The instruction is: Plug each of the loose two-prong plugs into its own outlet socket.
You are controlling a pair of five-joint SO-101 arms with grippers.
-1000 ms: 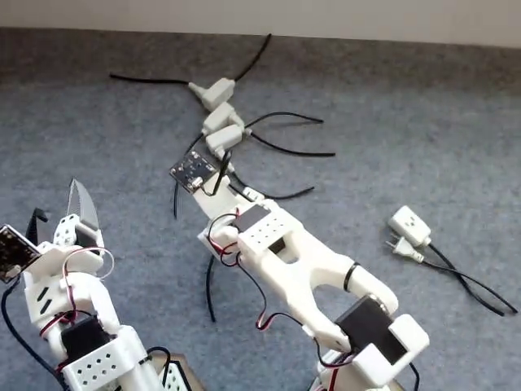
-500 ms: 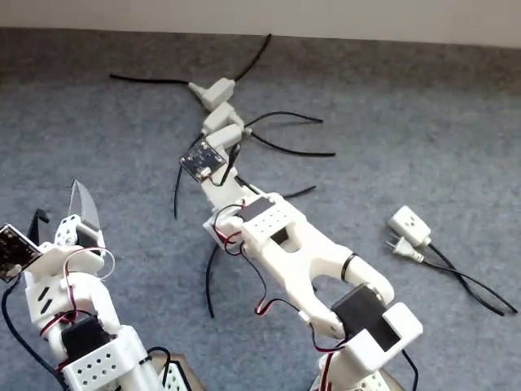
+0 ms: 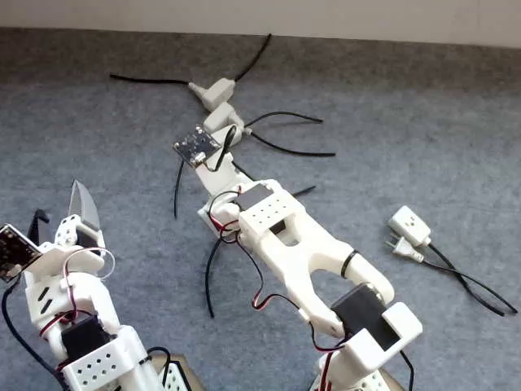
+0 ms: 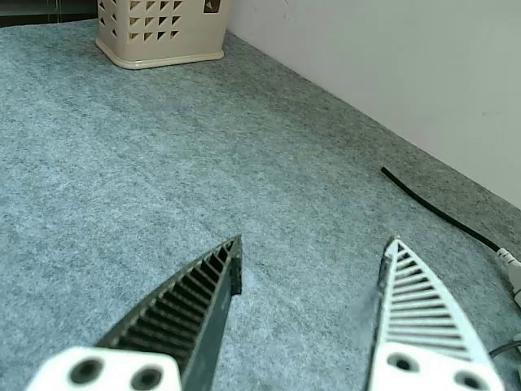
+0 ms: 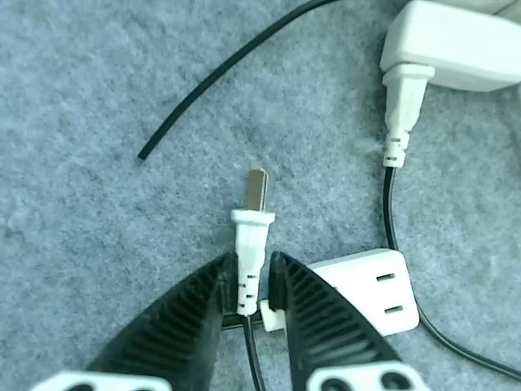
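Worktop (image 5: 89, 261) nap likely grips little, so the loose socket block (image 5: 362, 293), lying just beside the right end effector (image 5: 251, 259), may slide when pushed. That end effector pinches the white plug (image 5: 248, 232) by its body, 2 prongs ahead; a twist would misalign them. The left end effector (image 4: 315, 243) hangs spread, well apart.

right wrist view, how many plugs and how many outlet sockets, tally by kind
plugs: 2 (held plug, seated plug)
outlet sockets: 2 (empty socket, occupied socket)
total: 4
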